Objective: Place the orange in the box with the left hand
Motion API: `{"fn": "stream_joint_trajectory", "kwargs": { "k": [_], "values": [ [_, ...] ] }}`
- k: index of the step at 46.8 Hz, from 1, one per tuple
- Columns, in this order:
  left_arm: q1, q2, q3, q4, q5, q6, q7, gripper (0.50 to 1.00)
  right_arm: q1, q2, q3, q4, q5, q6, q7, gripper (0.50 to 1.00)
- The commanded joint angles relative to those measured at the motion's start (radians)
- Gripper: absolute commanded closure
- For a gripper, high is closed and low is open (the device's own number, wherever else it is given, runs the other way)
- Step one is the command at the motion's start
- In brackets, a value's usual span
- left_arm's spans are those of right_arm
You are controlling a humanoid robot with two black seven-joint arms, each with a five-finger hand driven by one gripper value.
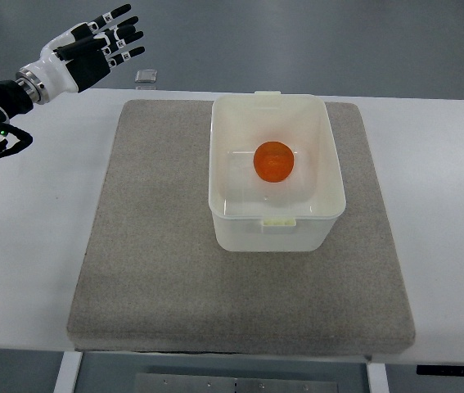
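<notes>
Orange (273, 161) resting inside the white box (276, 233), task apparently complete, left hand (101, 45) well apart from the box, fingers spread, gripping nothing.

White table (444, 164) under grey mat (150, 246)

The black-and-white left hand (101, 41) is raised at the upper left, fingers (121, 13) spread and straight, holding nothing. Its dark forearm slants down toward the picture's left edge.
</notes>
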Motion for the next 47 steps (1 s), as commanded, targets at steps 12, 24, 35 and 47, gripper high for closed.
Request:
{"fn": "stream_joint_trajectory", "kwargs": {
  "k": [12, 24, 35, 47],
  "values": [
    [0.01, -0.017, -0.002, 0.049, -0.021, -0.024, -0.007, 0.506, 0.0, 0.0, 0.0, -0.001, 0.0, 0.0, 0.0, 0.574],
    [0.037, -0.029, 0.0, 0.047, -0.019, -0.025, -0.02, 0.506, 0.0, 0.0, 0.0, -0.001, 0.0, 0.0, 0.0, 0.574],
    [0.062, -0.028, -0.002, 0.047, -0.019, -0.025, -0.02, 0.506, 0.0, 0.0, 0.0, -0.001, 0.0, 0.0, 0.0, 0.574],
    [0.067, -0.025, -0.003, 0.047, -0.021, -0.025, -0.02, 0.506, 0.0, 0.0, 0.002, 0.001, 0.0, -0.001, 0.0, 0.574]
  ]
}}
